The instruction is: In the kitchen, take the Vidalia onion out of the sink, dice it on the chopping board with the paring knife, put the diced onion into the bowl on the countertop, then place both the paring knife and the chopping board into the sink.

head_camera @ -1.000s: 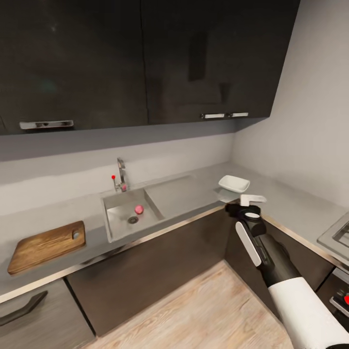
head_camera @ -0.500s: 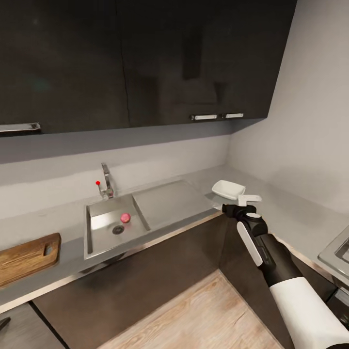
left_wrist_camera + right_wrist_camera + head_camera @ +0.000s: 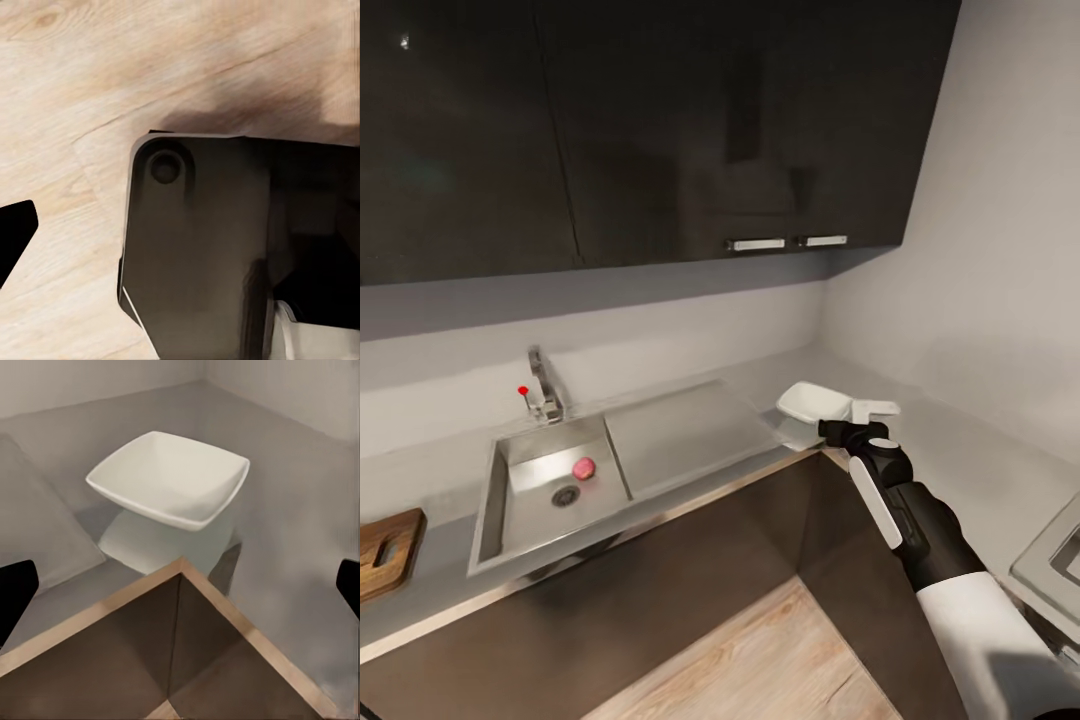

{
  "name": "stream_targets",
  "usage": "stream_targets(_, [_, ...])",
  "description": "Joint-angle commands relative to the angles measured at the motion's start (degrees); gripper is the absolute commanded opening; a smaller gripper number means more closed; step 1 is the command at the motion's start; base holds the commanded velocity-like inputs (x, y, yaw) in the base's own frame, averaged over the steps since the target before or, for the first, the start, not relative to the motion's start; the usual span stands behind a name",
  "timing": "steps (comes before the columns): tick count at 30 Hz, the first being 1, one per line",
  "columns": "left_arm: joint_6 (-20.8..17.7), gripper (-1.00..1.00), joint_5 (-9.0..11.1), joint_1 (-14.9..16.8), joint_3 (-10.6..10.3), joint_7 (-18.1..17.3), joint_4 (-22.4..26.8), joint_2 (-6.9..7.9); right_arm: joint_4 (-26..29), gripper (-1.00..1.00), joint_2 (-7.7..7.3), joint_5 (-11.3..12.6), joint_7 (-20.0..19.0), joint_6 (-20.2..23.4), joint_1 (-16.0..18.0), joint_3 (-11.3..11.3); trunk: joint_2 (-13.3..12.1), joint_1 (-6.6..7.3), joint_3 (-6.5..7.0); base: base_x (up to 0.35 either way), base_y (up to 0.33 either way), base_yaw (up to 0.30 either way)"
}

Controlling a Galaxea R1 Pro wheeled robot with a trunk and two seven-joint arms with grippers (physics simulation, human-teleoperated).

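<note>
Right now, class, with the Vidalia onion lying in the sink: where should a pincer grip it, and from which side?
Probably from straight above, fingers closing across the middle of the Vidalia onion. It is a small round bulb lying on the floor of the sink beside the drain, and the basin walls likely block a sideways approach.

pale wood floor [image 3: 90, 67], dark robot base [image 3: 202, 247] over it, black fingertip [image 3: 13, 229] at edge

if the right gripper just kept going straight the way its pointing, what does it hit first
Most likely the bowl: the right wrist view looks along the right gripper straight at it, above the countertop corner, with nothing between. Depth is unclear, so a slightly lower line could meet the countertop edge first.
</note>
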State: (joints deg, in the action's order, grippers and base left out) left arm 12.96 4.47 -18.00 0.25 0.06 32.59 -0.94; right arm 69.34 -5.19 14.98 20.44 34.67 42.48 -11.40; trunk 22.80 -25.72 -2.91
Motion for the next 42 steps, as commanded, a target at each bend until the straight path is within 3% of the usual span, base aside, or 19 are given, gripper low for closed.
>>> stream_targets(1, [0.05,1.00,0.50,-0.02,0.02,-0.03,0.08,-0.02,0.08,1.00,-0.08,0.59,0.57,0.13,0.06,-0.19,0.12,-0.06,-0.12,0.236,-0.226,0.000])
stream_targets(8, [0.13,1.00,0.52,-0.02,0.02,-0.09,0.05,-0.03,0.10,1.00,-0.08,0.66,-0.58,0.13,0.06,0.01,0.12,-0.06,-0.12,0.083,-0.068,0.000])
stream_targets(13, [0.12,1.00,0.54,-0.02,0.03,-0.12,0.02,-0.03,0.08,1.00,0.00,0.75,-4.02,0.51,0.06,5.51,0.12,-0.06,-0.12,0.080,-0.041,0.000])
stream_targets(16, [0.09,1.00,0.54,-0.02,0.02,-0.08,0.02,-0.03,0.07,1.00,0.00,0.75,-4.48,0.85,0.04,6.63,0.12,-0.06,-0.12,0.220,-0.140,0.000])
stream_targets(27, [0.13,1.00,0.54,-0.02,0.02,-0.22,-0.51,-0.03,0.01,1.00,0.16,0.70,-4.74,0.94,0.04,7.09,0.12,-0.06,-0.12,0.257,-0.167,0.000])
stream_targets(42, [0.14,1.00,0.54,-0.02,0.02,-0.41,-0.38,-0.08,0.01,1.00,0.41,0.67,-4.71,0.97,0.04,7.02,0.12,-0.06,-0.18,0.021,-0.011,0.000])
